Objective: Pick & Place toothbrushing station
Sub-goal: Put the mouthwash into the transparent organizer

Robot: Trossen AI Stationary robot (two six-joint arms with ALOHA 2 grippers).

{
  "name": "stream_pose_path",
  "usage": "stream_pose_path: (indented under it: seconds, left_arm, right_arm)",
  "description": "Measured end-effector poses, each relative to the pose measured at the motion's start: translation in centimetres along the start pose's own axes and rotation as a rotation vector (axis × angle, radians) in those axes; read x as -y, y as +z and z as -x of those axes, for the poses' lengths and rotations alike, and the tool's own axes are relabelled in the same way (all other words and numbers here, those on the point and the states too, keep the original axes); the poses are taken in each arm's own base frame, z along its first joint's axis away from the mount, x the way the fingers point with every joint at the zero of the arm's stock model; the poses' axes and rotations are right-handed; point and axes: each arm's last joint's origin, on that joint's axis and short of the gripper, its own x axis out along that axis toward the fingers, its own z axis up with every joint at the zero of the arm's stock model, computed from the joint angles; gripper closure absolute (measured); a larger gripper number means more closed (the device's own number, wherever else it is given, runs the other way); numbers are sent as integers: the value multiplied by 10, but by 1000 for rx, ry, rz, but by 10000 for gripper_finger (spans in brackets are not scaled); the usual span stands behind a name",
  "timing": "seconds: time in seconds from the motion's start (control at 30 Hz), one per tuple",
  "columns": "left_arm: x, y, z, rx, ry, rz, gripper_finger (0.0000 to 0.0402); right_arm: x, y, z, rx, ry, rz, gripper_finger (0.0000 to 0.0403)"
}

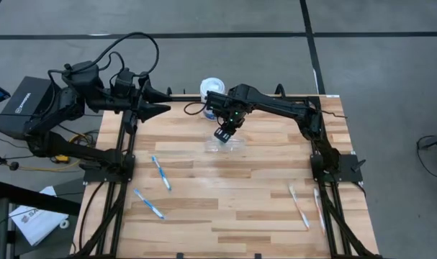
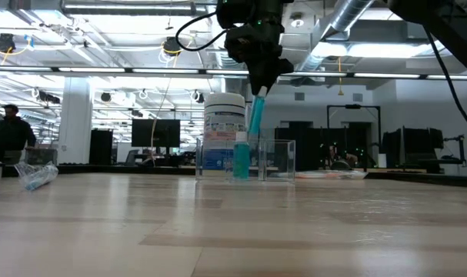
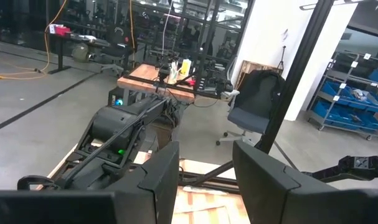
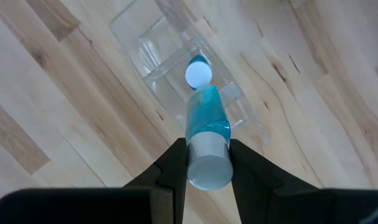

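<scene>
Bench: wooden bench (image 1: 225,208) in a workshop hall; we take the clear holder (image 1: 225,144) near its far middle as our landmark.
Right gripper: our right gripper (image 4: 207,163) hangs directly over the holder, clamped on a small blue tube (image 4: 207,134) with a white cap, held tilted, its lower end at or just above the holder's rim.
Already placed: a second blue tube (image 4: 198,73) stands upright in one of the holder's compartments.
Left gripper: our left gripper (image 3: 204,177) waits raised at the bench's far-left edge, well apart from the holder, fingers parted and holding nothing.
Still loose: two blue-and-white toothbrushes (image 1: 161,173) (image 1: 148,203) lie flat on the bench to the near-left of the holder; two pale toothbrushes (image 1: 299,206) (image 1: 319,208) lie to its near-right.
Beside: a white jar with a blue label (image 2: 224,131) stands just behind the holder.
Progress: we judge one tube done, one going in, four brushes left.
</scene>
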Motion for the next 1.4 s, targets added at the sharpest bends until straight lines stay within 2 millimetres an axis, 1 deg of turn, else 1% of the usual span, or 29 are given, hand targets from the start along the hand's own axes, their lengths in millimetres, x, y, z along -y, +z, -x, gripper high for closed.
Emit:
stream_pose_path:
  seconds: [0.5,0.87,1.07,1.13,1.17,1.23,1.3,1.4]
  left_arm:
    - [0,0,0,0,0,0,257]
    - [0,0,0,0,0,-8,257]
    - [1,0,1,-1,-9,-7,257]
    - [1,0,1,-2,-9,-5,257]
    - [1,0,1,-2,-10,-4,257]
    - [1,0,1,-2,-10,-2,257]
    - [1,0,1,-2,-10,-2,257]
    - [1,0,1,-2,-10,-5,257]
  right_arm:
    - [2,4,0,27,11,-26,316]
    - [-2,-1,0,-11,31,-22,316]
    - [-8,5,-31,-94,3,-7,316]
    - [-9,4,-38,-121,-7,-1,316]
    - [-9,4,-41,-133,-11,3,316]
    - [-11,9,-46,-101,4,3,316]
    - [-12,9,-49,-117,11,0,316]
    - [-12,11,-50,-110,19,0,316]
